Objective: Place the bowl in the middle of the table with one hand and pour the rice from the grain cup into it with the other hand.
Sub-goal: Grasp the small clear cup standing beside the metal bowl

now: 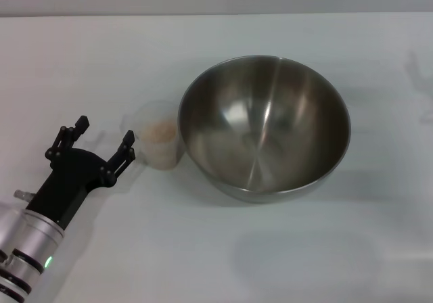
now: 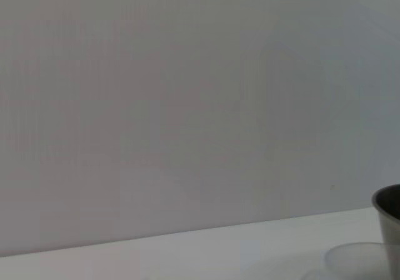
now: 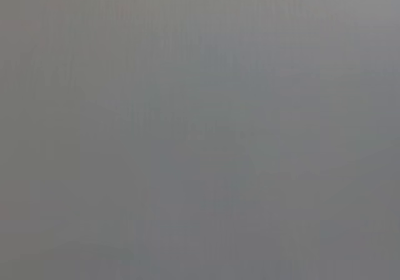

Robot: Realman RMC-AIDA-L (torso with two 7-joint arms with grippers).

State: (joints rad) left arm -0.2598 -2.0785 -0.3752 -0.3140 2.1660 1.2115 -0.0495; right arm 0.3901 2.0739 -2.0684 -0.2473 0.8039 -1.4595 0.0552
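Note:
The steel bowl (image 1: pixel 265 127) stands empty on the white table (image 1: pixel 203 249), near its middle. The clear grain cup (image 1: pixel 161 143) stands upright just left of the bowl, almost touching it, with a small heap of rice (image 1: pixel 161 131) inside. My left gripper (image 1: pixel 105 134) is open and empty, low over the table just left of the cup, its near fingertip (image 1: pixel 128 138) close to the cup's handle side. In the left wrist view the cup's rim (image 2: pixel 365 258) and the bowl's edge (image 2: pixel 389 214) show at the corner. My right gripper is out of view.
The table's far edge (image 1: pixel 216 15) meets a plain wall. Nothing else stands on the table. The right wrist view shows only plain grey.

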